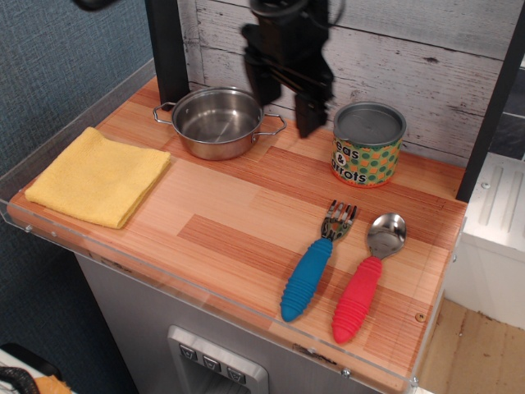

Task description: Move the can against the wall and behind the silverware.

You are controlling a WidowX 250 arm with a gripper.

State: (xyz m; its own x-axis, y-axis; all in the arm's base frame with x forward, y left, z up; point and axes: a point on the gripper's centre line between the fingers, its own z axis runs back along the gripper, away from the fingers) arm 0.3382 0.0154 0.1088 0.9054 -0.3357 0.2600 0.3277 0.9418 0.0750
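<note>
The can point(368, 145) is standing upright on the wooden surface point(221, 213), close against the whitewashed plank wall point(426, 57) at roughly the 1 o'clock part of the tabletop. Its grey lid is facing up and its dotted yellow label is showing toward the camera. The silverware is lying in front of it, toward 5 o'clock: the blue-handled fork point(316, 262) and the red-handled spoon point(368, 277) are resting side by side, well apart from the can, their metal heads pointing back at it.

The gripper point(285, 98) is hanging in the air at about 12 o'clock, to the left of the can and not touching it. Its two dark fingers are standing apart with nothing between them, so the gripper is open and empty. It is hovering above the right handle of the steel pot point(219, 122), which is sitting near the wall at 11 o'clock. A folded yellow cloth point(100, 176) is lying flat at 9 o'clock, clear of everything else.
</note>
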